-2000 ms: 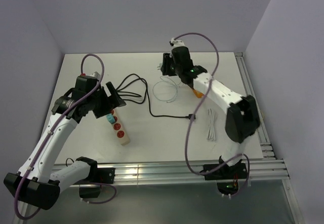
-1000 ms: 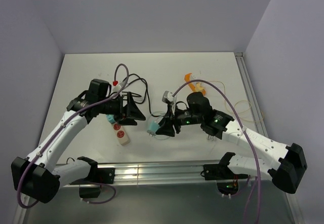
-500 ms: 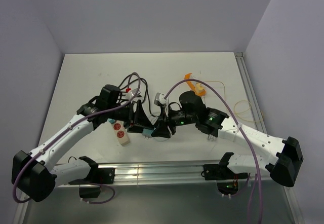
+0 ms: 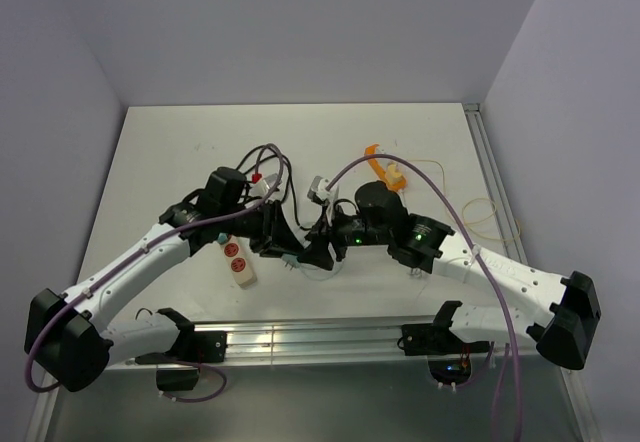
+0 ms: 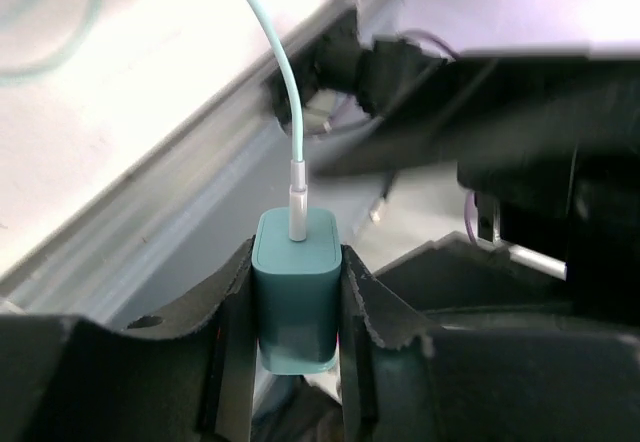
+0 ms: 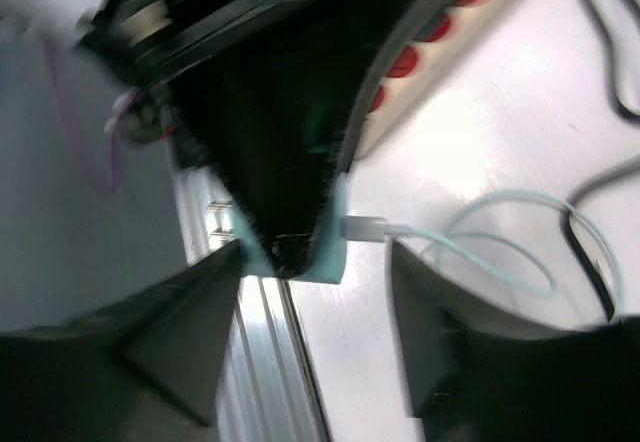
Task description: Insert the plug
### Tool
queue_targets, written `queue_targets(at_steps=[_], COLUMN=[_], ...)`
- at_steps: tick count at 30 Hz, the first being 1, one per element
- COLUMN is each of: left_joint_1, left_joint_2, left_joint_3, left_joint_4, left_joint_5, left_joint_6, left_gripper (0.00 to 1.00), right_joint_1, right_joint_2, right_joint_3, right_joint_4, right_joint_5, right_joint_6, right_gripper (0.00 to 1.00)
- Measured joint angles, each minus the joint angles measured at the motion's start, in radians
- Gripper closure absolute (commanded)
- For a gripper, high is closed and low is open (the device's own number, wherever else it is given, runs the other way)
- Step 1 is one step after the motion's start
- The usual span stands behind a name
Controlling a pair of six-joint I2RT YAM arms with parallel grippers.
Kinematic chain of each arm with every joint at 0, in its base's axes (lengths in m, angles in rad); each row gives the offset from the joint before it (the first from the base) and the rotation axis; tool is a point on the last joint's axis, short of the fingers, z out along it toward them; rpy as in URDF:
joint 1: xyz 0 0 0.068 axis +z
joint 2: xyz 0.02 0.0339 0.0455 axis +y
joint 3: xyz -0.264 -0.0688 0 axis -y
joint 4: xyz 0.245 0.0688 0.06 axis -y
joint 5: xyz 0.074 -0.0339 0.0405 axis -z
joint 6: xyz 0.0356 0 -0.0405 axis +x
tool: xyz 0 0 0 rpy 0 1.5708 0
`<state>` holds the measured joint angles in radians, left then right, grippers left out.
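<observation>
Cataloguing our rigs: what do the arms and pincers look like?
The left arm and right arm have white links, black joints and a purple cable each. The right one shows green lights. The left pincer and right pincer are black.

Two teal plugs [image 5: 295, 307], one white power strip [image 4: 245, 276]

Top view high behind the arm bases, looking down over the whole worktop [image 4: 170, 152], left wrist view tight along the left pincer [image 5: 295, 262] onto a teal plug [image 5: 295, 307], right wrist view close, blurred, facing the same plug from the opposite side
</observation>
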<state>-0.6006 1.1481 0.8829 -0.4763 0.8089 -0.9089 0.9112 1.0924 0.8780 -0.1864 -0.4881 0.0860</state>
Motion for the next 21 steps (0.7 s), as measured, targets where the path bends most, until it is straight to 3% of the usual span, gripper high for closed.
queue_targets(at_steps=[4,9,15,21], left_joint_1=[-0.006,-0.006,-0.008,-0.012], left_joint_2=[-0.016,-0.205,-0.473,-0.539], left_joint_3=[0.038,0.009,-0.135,-0.204], left_joint_4=[0.006,0.128,0.387,0.472], left_joint_5=[-0.169,-0.441,-0.655,-0.756], left_joint_6=[-0.021,-0.093,-0.204,-0.266], left_gripper=[1.00,1.00,1.00,1.00], right_joint_1=[-0.003,-0.037,-0.041,-0.041], right_joint_2=[-0.010,-0.060,-0.099,-0.028], right_joint_3=[-0.001,-0.032,-0.208,-0.264], right_joint_4=[0.008,0.069,0.452,0.742], right_joint_5=[0.181,0.281,0.229,0.198], right_joint_6=[0.099,0.358,0.713,0.921], right_gripper=[0.23,0.26,0.24,0.17])
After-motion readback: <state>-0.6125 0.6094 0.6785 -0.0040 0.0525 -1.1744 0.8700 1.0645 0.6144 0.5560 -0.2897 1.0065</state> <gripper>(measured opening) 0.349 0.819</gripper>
